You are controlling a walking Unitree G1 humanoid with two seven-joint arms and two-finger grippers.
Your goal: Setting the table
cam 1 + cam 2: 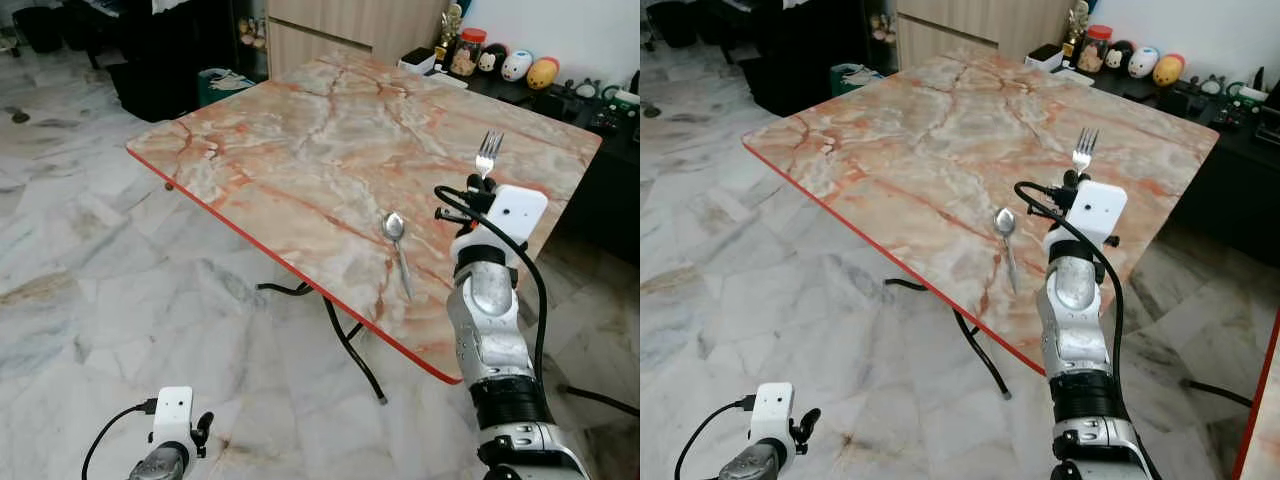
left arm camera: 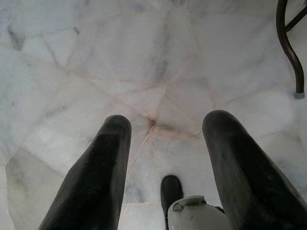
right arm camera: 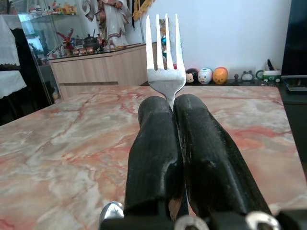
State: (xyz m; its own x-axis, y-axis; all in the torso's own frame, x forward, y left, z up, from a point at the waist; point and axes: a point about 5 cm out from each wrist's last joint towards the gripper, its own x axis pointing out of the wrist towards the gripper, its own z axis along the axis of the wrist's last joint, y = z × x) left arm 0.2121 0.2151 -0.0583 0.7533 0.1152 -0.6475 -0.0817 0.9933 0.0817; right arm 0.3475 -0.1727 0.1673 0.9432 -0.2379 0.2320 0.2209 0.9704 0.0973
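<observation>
A silver fork [image 1: 489,153] stands upright with its tines up, and my right gripper [image 3: 173,111] is shut on its handle just above the near right part of the marble table [image 1: 300,140]. The black fingers [image 3: 154,143] press together around the fork [image 3: 164,57]. A silver spoon [image 1: 397,247] lies flat on the table, just left of my right arm, bowl pointing away from me. My left gripper [image 2: 165,158] hangs low over the floor, open, with nothing between its fingers [image 2: 96,177].
The table's red front edge [image 1: 300,270] runs diagonally; its black metal legs [image 1: 350,345] stand below. A dark sideboard with jars and round figurines [image 1: 510,65] sits behind the table on the right. Pale marble floor [image 1: 90,280] spreads to the left.
</observation>
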